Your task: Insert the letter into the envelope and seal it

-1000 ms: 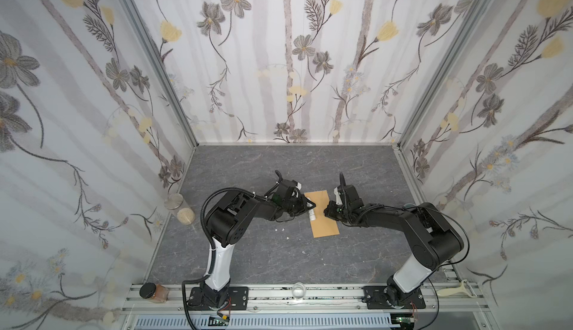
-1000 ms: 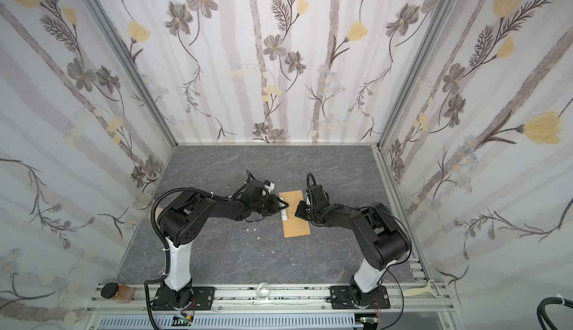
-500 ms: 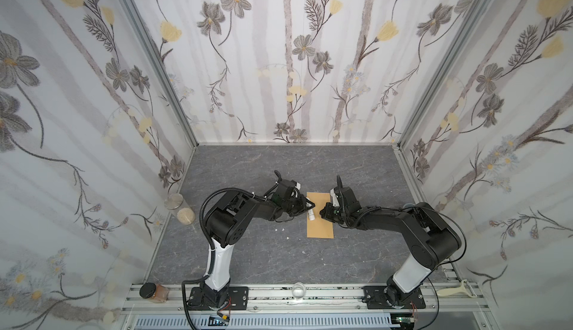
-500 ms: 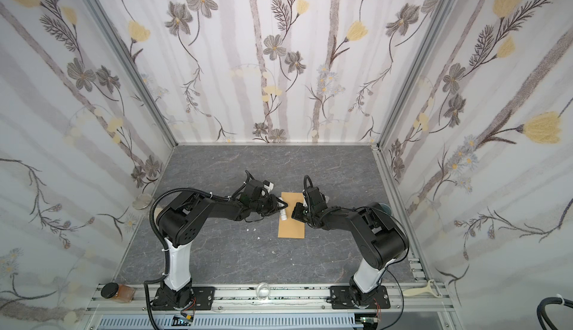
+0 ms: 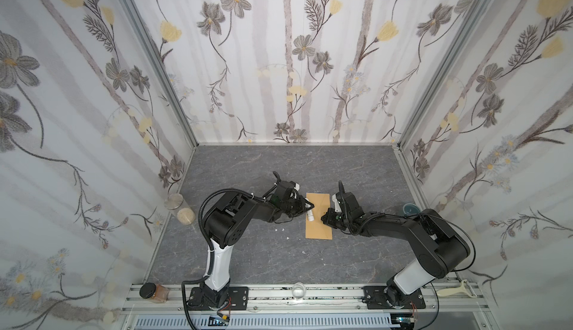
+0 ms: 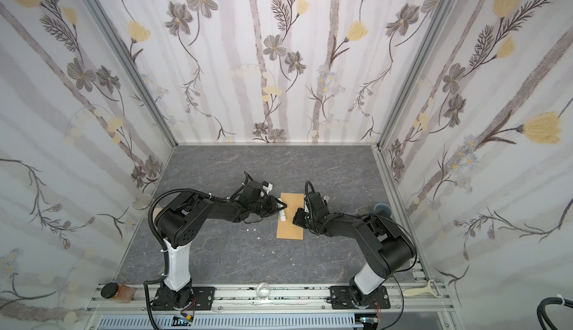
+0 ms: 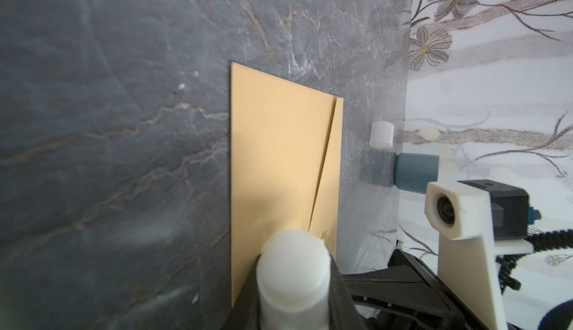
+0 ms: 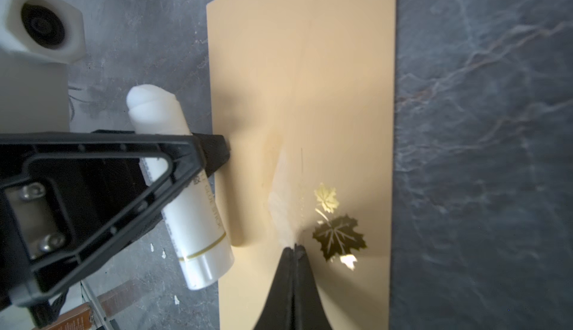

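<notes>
Grippers first: the left gripper (image 5: 306, 209) sits just left of centre in both top views, with its jaws clamped on a white glue stick (image 5: 310, 217). In the right wrist view you can confirm the grip: the black fingers (image 8: 124, 189) pinch the stick about mid-length. The stick is uncapped and its white glue end is exposed. It is held along the left edge of the envelope (image 5: 317, 201). You cannot tell from any view whether the stick touches the paper.

The right gripper (image 5: 325, 220) sits just right of centre in both top views. Its jaws are fully closed on nothing, and the joined tips rest on the envelope just beside the gold leaf sticker (image 8: 338, 238).

The envelope lies flat on the grey table (image 5: 263, 164) at the centre of both top views, between the two grippers, with its long side running from the far wall toward the near rail. The flap (image 7: 328, 164) is folded down onto the body; you see its slanted edge in the left wrist view. A pale smear (image 8: 279, 195) marks the paper next to the sticker.

A white cap (image 7: 382, 134) stands on the table, apart from the envelope. A teal cylinder (image 5: 410, 209) rests against the right wall.
</notes>
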Available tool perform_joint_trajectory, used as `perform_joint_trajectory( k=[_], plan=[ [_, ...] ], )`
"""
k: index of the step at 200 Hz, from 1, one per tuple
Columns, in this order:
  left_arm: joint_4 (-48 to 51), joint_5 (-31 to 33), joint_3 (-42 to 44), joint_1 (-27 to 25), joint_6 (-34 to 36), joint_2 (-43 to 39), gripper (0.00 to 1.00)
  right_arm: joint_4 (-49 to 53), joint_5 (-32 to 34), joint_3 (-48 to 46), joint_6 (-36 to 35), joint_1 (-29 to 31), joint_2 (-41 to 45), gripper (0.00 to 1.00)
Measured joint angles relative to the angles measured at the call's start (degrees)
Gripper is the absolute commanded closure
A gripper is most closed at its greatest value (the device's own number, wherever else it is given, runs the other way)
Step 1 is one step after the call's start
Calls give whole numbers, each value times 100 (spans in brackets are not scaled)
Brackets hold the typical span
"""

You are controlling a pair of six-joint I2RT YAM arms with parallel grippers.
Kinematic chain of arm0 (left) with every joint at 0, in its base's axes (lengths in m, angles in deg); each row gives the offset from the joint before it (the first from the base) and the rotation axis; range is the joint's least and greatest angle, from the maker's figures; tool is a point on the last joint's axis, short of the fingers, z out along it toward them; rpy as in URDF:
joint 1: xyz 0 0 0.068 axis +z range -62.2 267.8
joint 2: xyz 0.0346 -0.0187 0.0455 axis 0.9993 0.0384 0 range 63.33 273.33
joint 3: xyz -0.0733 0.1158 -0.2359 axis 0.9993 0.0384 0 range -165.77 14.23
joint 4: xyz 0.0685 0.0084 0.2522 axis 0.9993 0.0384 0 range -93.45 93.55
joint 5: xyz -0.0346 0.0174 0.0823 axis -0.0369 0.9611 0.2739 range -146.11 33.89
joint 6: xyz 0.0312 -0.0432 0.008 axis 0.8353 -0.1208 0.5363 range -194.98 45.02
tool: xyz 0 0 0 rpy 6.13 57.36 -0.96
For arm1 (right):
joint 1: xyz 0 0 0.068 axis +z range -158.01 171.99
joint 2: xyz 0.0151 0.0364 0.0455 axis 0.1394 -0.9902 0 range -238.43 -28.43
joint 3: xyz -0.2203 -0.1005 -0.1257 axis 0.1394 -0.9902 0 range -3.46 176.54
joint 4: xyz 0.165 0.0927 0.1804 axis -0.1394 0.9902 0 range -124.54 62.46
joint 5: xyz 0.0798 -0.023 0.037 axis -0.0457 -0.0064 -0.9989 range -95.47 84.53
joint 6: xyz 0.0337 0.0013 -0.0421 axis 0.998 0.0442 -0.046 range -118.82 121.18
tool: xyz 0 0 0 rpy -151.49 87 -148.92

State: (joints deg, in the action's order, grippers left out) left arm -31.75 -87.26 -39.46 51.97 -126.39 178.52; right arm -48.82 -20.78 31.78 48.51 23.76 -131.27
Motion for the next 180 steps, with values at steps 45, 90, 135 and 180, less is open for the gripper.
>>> perform_joint_trajectory(
  k=[45,90,135,180],
  plan=[
    [-13,68,61,-13,-4,-52,100,-42,-13,223,15,11,-186,100],
    [42,74,109,-24,-149,-133,100,601,240,155,-109,15,560,100],
    [96,101,109,-28,-321,-160,100,837,348,-129,-136,85,778,100],
    [90,155,122,-37,-411,-168,100,413,203,-195,-15,118,413,100]
  ],
)
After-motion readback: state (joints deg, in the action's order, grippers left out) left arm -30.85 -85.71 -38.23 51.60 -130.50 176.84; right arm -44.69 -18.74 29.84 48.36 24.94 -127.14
